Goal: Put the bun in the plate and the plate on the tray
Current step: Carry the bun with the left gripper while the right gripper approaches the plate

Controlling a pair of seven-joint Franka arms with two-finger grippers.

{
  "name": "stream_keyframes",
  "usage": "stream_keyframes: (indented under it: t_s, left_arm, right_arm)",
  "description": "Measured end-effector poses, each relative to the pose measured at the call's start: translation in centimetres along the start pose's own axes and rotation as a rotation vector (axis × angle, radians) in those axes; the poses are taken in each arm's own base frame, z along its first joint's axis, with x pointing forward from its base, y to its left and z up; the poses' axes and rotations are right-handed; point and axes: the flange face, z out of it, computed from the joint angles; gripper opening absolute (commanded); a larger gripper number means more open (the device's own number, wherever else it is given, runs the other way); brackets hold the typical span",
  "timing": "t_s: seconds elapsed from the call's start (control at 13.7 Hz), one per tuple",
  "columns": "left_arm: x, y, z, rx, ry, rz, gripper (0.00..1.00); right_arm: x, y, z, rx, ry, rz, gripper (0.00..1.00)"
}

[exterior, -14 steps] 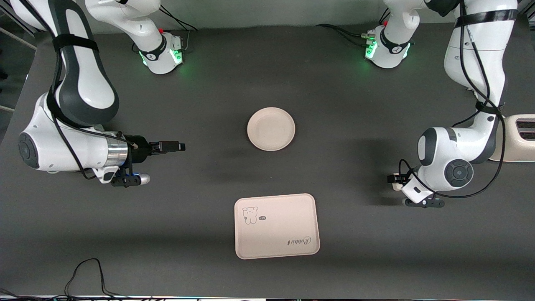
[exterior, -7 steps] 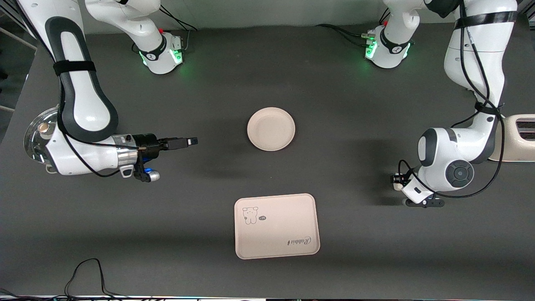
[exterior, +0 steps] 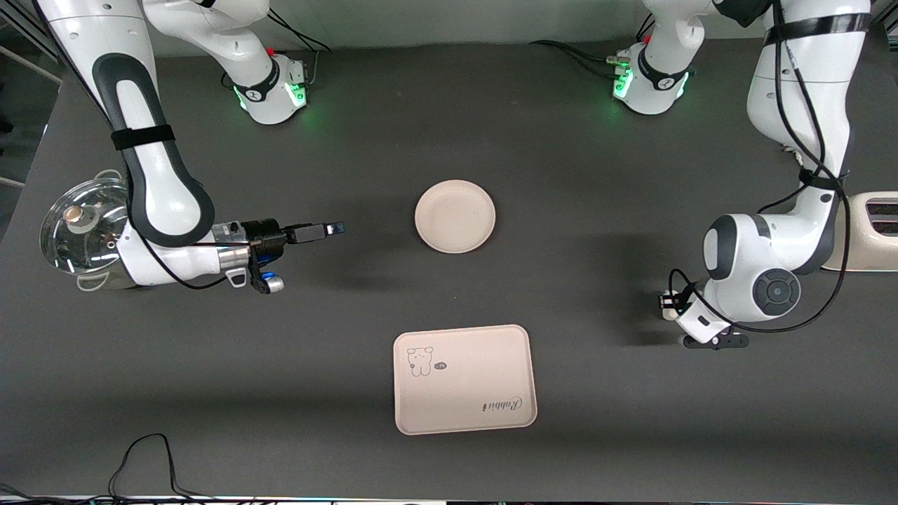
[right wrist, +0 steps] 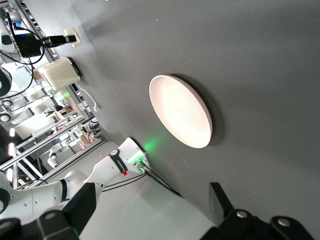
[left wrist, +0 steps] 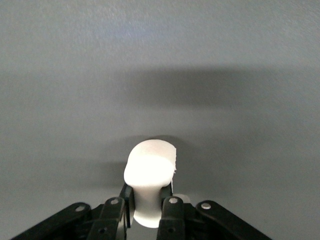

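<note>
The left end effector (left wrist: 148, 199) was clamped on the bun (left wrist: 150, 172), its fingers (left wrist: 169, 202) pinching the lump's narrower lower part while the rounded top stood clear above them. The bun looked light and probably soft, so a gentle squeeze should have been enough; a harder one could have dented it, and its smooth skin might have let it slip. It hung low over bare worktop (exterior: 603, 175) toward the left arm's end, at about four o'clock from the plate (exterior: 454, 216) in the front view and well apart from it. That arm was folded tight, its wrist bent down and its forearm rising back to its base at about two o'clock from the plate.

The right end effector (exterior: 334, 229) was empty with its fingers spread wide. It lay level and pointed at the plate from about nine o'clock, over bare worktop near it but not touching. Its forearm ran out low from a bent elbow toward the right arm's end.

The plate sat empty mid-worktop. It seemed stiff and light, with its raised rim the likely place to pinch. The tray (exterior: 464, 379) lay bare at six o'clock from the plate, nearer the front camera.
</note>
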Motion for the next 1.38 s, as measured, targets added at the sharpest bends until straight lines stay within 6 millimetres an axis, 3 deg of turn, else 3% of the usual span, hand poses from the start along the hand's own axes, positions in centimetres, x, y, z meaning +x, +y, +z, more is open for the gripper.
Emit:
stream_keyframes:
  t_s: [0.22,0.51,0.66,0.73,0.87,1.02,1.17,1.24,1.38]
  left_arm:
    - [-2.3,3.5,-5.9,0.011,-0.039,-0.026,0.27]
    - [-9.3,11.7,-17.9,0.066,-0.084,-0.061,0.29]
    - [-12.6,16.1,-22.2,0.073,-0.066,-0.085,0.29]
    - [-14.2,19.0,-23.3,0.074,-0.054,-0.104,0.30]
    - [-17.4,25.4,-23.1,0.075,-0.039,-0.137,0.30]
    - [-19.7,31.2,-21.2,0.060,-0.025,-0.172,0.32]
    - [-20.7,35.7,-17.7,0.040,-0.027,-0.190,0.30]
    - [-21.0,38.0,-15.1,0.032,-0.032,-0.201,0.30]
    - [-21.3,41.1,-11.0,0.013,-0.034,-0.226,0.30]
  right_arm:
    - [-0.2,1.0,1.0,0.076,-0.001,-0.011,1.00]
    - [-0.4,2.5,2.0,0.110,0.009,-0.007,1.00]
    - [-0.3,2.4,2.2,0.117,0.021,-0.005,1.00]
    - [-0.3,2.3,2.5,0.110,0.026,-0.007,1.00]
    - [-0.3,2.0,3.6,0.089,0.038,-0.009,1.00]
    - [-0.5,2.3,4.9,0.076,0.050,-0.035,1.00]
    - [-0.8,3.9,6.0,0.102,0.074,-0.078,1.00]
    - [-1.0,5.0,6.6,0.115,0.089,-0.099,1.00]
    - [-1.0,5.5,7.4,0.090,0.126,-0.117,1.00]
